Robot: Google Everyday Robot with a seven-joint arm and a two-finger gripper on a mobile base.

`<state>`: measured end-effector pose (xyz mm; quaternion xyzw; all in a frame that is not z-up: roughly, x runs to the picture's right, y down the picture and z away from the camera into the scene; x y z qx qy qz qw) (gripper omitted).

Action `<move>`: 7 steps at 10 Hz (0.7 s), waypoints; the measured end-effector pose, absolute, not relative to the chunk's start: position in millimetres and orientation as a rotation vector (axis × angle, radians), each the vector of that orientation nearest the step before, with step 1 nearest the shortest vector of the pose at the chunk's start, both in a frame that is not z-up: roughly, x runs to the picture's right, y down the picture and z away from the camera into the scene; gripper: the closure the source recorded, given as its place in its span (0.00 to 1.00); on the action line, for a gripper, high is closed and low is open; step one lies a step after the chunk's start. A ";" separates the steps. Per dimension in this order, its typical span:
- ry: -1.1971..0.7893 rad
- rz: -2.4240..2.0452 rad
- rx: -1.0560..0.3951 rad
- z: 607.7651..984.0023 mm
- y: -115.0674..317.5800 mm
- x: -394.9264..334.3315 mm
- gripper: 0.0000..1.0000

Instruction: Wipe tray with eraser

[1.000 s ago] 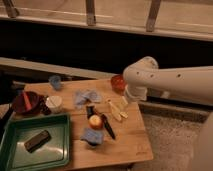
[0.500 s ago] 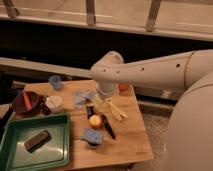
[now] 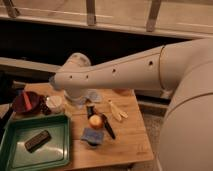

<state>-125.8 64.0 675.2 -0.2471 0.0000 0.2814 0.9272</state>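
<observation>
The green tray [image 3: 17, 156] lies at the front left of the wooden table. The dark eraser [image 3: 37, 141] lies flat inside it, left of centre, with nothing touching it. My arm reaches in from the right, large and close to the camera, and crosses the back of the table. My gripper [image 3: 76, 101] hangs below the wrist, behind the tray's far right corner and well above and to the right of the eraser. It holds nothing that I can see.
On the wooden table [image 3: 131, 142] are a dark red bowl [image 3: 26, 102], a white cup [image 3: 54, 103], an orange fruit [image 3: 95, 121], a blue cloth [image 3: 93, 135], a black-handled knife [image 3: 106, 128] and pale yellow pieces [image 3: 116, 110]. A railing runs behind.
My arm has swung left across the table, from the right side to above the back left, nearer the tray. The eraser and tray have not moved.
</observation>
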 end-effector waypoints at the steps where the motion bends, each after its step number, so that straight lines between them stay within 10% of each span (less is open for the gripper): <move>1: 0.000 0.578 -0.506 675.3 63.8 -125.3 0.20; 7: -0.048 0.457 -0.515 670.1 77.3 -160.3 0.20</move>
